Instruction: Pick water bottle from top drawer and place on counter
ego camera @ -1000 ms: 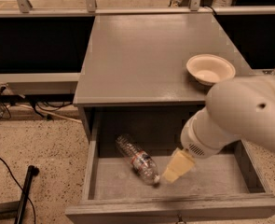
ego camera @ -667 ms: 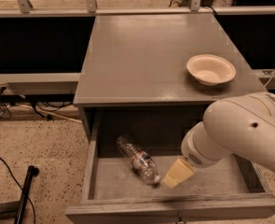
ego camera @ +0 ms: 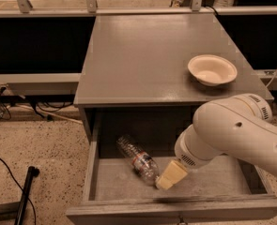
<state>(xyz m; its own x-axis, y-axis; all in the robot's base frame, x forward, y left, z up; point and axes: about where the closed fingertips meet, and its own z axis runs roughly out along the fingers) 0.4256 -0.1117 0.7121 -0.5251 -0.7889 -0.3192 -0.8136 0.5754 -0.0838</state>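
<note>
The water bottle lies on its side on the floor of the open top drawer, left of the middle, cap end toward the front right. My gripper reaches down into the drawer from the right on the white arm, its cream tip right at the bottle's cap end. The arm hides the drawer's right middle. The counter above is flat and grey.
A cream bowl stands on the counter's right side. Speckled floor lies to the left with black cables and a dark rod. A metal rail runs behind the counter.
The arm has lowered and shifted slightly forward, bringing the gripper tip closer to the drawer floor at the bottle's cap end. The bottle has not moved.
</note>
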